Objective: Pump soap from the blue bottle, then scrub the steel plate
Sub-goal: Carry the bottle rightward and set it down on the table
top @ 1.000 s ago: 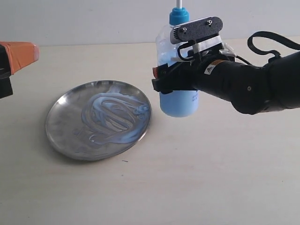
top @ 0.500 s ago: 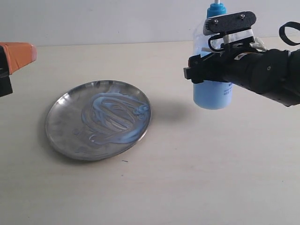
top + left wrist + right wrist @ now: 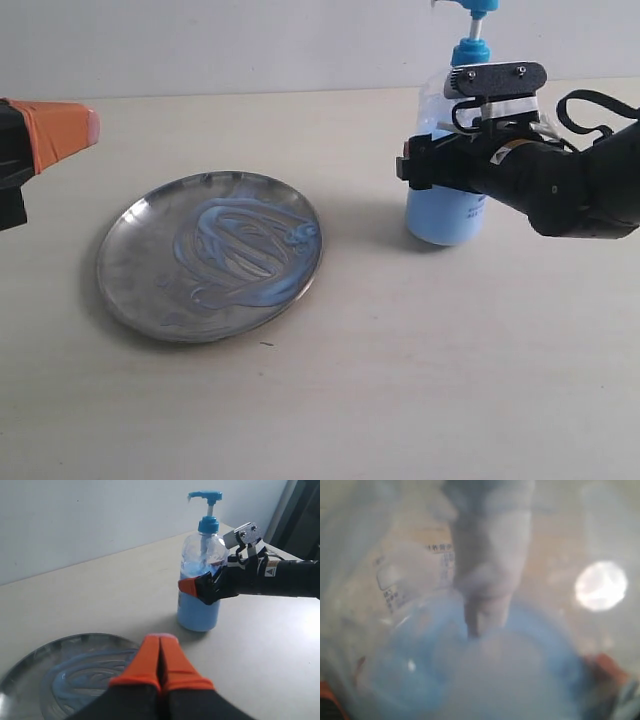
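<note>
A pale table seen from the front. On its left half, about midway between the far and near edges, lies a round shiny steel plate. Swirls of pale blue soap are smeared over its middle.

On the right half, nearer the far edge and well apart from the plate, a clear blue bottle stands upright with its base on the table. It is roughly half full of light-blue liquid, and its bright blue pump head is raised.

The right gripper, on a black arm reaching in from the right, is clamped around the bottle's middle. One orange-tipped finger shows on the near side. Its own camera sees only a blur of blue liquid and label print.

The left gripper hovers by the table's left edge, off to the left of the plate. Its orange fingers are pressed together on nothing.
</note>
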Controlling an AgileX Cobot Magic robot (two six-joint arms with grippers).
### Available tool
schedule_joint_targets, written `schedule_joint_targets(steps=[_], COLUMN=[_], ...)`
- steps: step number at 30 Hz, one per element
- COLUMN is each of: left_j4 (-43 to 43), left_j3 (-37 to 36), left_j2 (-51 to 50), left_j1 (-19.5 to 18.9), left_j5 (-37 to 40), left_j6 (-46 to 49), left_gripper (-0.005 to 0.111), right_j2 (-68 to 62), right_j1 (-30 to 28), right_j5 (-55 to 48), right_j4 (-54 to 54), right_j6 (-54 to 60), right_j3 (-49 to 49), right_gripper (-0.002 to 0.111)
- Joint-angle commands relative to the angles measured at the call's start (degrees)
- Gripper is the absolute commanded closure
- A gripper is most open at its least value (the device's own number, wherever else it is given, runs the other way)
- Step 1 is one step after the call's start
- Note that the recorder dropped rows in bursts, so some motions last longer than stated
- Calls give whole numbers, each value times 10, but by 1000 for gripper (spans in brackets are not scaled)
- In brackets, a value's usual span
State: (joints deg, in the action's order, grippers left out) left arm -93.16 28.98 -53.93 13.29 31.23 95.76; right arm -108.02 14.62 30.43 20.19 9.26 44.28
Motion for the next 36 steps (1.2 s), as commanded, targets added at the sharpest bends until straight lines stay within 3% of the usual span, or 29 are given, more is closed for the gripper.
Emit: schedule_joint_targets(steps=[1,11,14,18,25,31,36], left_j4=[0,0,0,0,0,0,0], left_j3=[-3,-3,-3,-3,-3,-3,-3], left_j2=[3,3,3,3,3,3,3], left_j1=[-1,-1,-1,-1,-1,-1,-1], left_j5=[6,3,3,8,19,30,30], left_j6=[-4,-3,-3,-3,-3,-3,-3], left_gripper=[107,107,107,107,107,107,107], right_j2=[-14,9,18,19,19,19,19], right_j1=[-1,0,0,0,0,0,0], right_j5=[9,-76,-77,-113,-143,-144,-144], right_j4=[-15,-84,-86,-86,-83,-83,-83], right_j6=[-4,-4,-4,-4,-8,-25,-25], right_j3=[7,7,7,7,7,7,7], right_gripper=[108,104,94,68,56,33,20])
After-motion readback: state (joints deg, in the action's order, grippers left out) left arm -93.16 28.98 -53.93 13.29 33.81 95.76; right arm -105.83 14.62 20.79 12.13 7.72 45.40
